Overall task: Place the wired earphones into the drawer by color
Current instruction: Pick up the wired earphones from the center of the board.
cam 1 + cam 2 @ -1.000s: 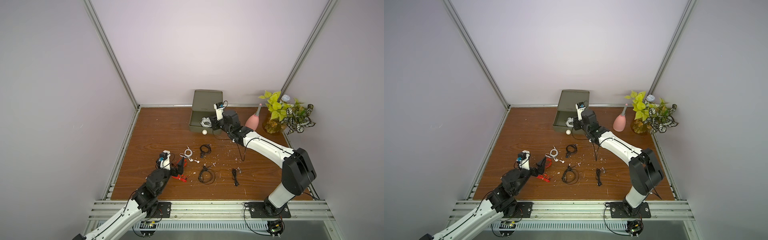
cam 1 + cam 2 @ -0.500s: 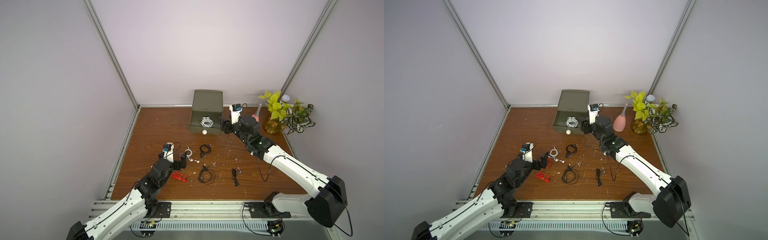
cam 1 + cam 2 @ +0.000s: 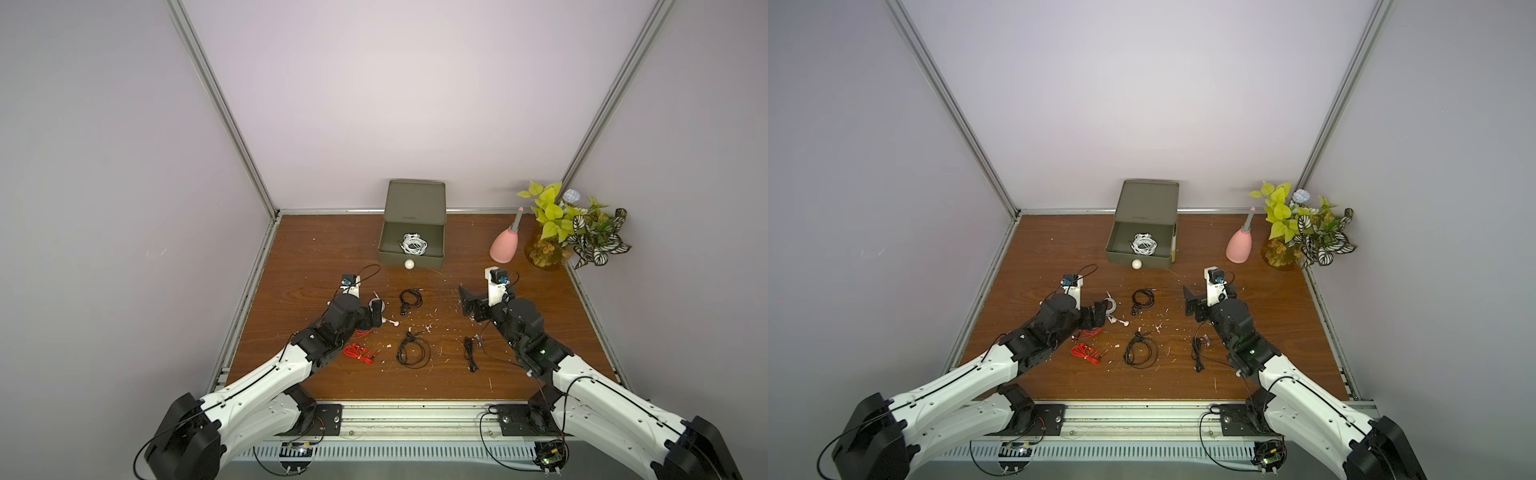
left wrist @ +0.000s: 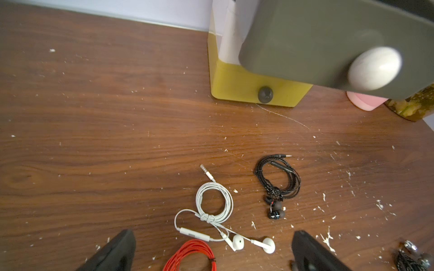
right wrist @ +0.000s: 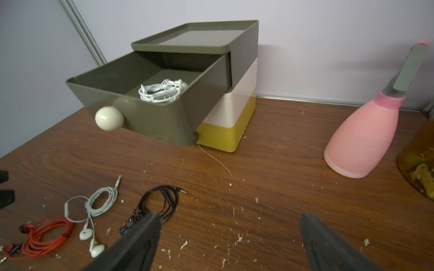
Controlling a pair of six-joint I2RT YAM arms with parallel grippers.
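- Six coiled wired earphones (image 3: 411, 351) lie loose on brown wooden counter (image 3: 316, 257); white tangle (image 3: 413, 244) sits in open olive-grey top drawer (image 3: 434, 259), 12 o'clock.
- Likely light, limp, snag-prone: pinch the wrapped waist.
- Left claw (image 4: 213, 232) spread, empty, above white coil (image 4: 212, 206).
- Right claw (image 5: 230, 215) spread, empty; a second ago at drawer, now back toward 3 o'clock.

Olive-grey drawer (image 5: 164, 122) with white knob (image 5: 109, 118); red earphones (image 4: 191, 245); pink bottle (image 5: 361, 140)

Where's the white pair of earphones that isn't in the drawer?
In the left wrist view, the loose white earphones lie on the wooden table just ahead of the left gripper, between red earphones and black earphones.
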